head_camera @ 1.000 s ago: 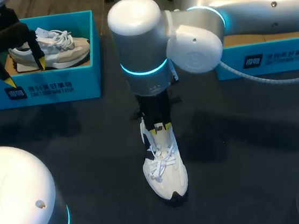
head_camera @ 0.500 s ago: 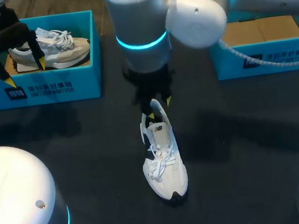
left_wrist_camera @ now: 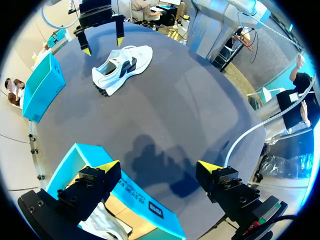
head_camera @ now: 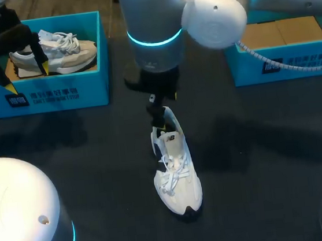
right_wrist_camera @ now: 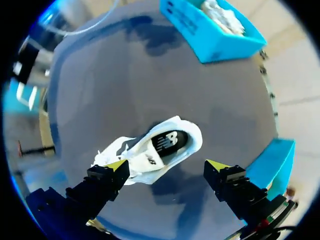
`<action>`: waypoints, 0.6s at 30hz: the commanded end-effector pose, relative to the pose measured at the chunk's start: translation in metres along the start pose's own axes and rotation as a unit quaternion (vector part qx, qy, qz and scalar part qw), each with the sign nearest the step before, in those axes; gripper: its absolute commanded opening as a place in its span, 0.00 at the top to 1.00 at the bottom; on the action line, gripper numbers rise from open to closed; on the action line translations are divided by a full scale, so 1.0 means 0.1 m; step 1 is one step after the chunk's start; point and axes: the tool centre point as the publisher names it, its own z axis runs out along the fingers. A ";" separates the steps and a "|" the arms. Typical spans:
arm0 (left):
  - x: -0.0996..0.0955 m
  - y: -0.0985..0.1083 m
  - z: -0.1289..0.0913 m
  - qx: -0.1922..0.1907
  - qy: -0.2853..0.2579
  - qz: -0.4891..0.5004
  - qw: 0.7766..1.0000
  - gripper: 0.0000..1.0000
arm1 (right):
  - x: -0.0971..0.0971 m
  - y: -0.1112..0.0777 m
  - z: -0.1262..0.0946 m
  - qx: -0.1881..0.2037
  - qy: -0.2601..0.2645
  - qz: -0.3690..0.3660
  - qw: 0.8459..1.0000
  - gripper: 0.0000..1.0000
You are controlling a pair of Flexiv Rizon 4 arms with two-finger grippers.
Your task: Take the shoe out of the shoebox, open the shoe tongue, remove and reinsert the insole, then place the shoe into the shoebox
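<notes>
At the far left corner of the table (head_camera: 93, 140), the left gripper (head_camera: 26, 77) hangs over the left shoebox (head_camera: 59, 97), fingers spread wide and holding nothing; a second shoe (head_camera: 54, 51) lies inside that box. The white shoe (head_camera: 176, 177) stands on its sole near the middle of the table, toe toward the near edge and heel toward the far edge, well apart from both boxes. The right gripper (head_camera: 159, 106) is above the heel end, fingers apart and touching nothing. In the right wrist view the shoe (right_wrist_camera: 155, 150) lies under and slightly ahead of the right gripper (right_wrist_camera: 166, 165), with the collar opening and the printed insole exposed between the two yellow tips. The step in hand appears to be work at the shoe opening: the tongue is already open, the insole is next. Lower the gripper straight down and centred on the collar. Pinch only the insole and stay off the laces. Pull it out gently, because nothing braces the shoe and it is likely to slide or tip. The right shoebox (head_camera: 282, 63) stands at the far right edge.
</notes>
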 end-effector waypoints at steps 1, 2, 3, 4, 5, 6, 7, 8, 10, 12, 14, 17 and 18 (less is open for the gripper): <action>0.00 0.01 -0.01 -0.001 0.001 0.000 1.000 0.00 | -0.12 0.09 0.14 -0.001 0.007 -0.231 0.973 0.00; 0.00 0.01 -0.01 -0.001 0.001 0.000 1.000 0.00 | -0.15 0.11 0.16 -0.002 0.001 -0.245 0.970 0.00; 0.00 0.01 -0.01 -0.001 0.001 0.000 1.000 0.00 | -0.19 0.12 0.18 -0.001 0.000 -0.248 0.969 0.00; 0.00 0.01 -0.01 -0.001 0.001 0.000 1.000 0.00 | -0.23 0.13 0.21 -0.001 0.002 -0.250 0.968 0.00; 0.00 0.01 -0.01 -0.001 0.001 0.000 1.000 0.00 | -0.27 0.14 0.24 0.003 0.001 -0.257 0.966 0.00; 0.00 0.01 -0.01 -0.001 0.001 0.000 1.000 0.00 | -0.30 0.14 0.27 0.002 0.000 -0.260 0.965 0.00; 0.00 0.01 -0.01 -0.001 0.001 0.000 1.000 0.00 | -0.33 0.15 0.30 0.000 0.001 -0.265 0.964 0.00; 0.00 0.01 -0.01 -0.001 0.001 0.000 1.000 0.00 | -0.35 0.15 0.32 0.000 -0.001 -0.270 0.963 0.00; 0.00 0.01 -0.01 -0.001 0.001 0.000 1.000 0.00 | -0.39 0.18 0.37 0.003 0.004 -0.272 0.962 0.00; 0.00 0.01 -0.01 -0.001 0.001 0.000 1.000 0.00 | -0.42 0.20 0.42 0.010 0.010 -0.278 0.961 0.00; 0.00 0.01 -0.01 -0.001 0.001 0.000 1.000 0.00 | -0.44 0.21 0.47 0.020 0.016 -0.275 0.961 0.00; 0.00 0.01 -0.01 -0.001 0.001 0.000 1.000 0.00 | -0.48 0.22 0.56 0.026 0.023 -0.271 0.962 0.00; 0.00 0.01 -0.01 -0.001 0.001 0.000 1.000 0.00 | -0.49 0.22 0.60 0.022 0.023 -0.273 0.962 0.00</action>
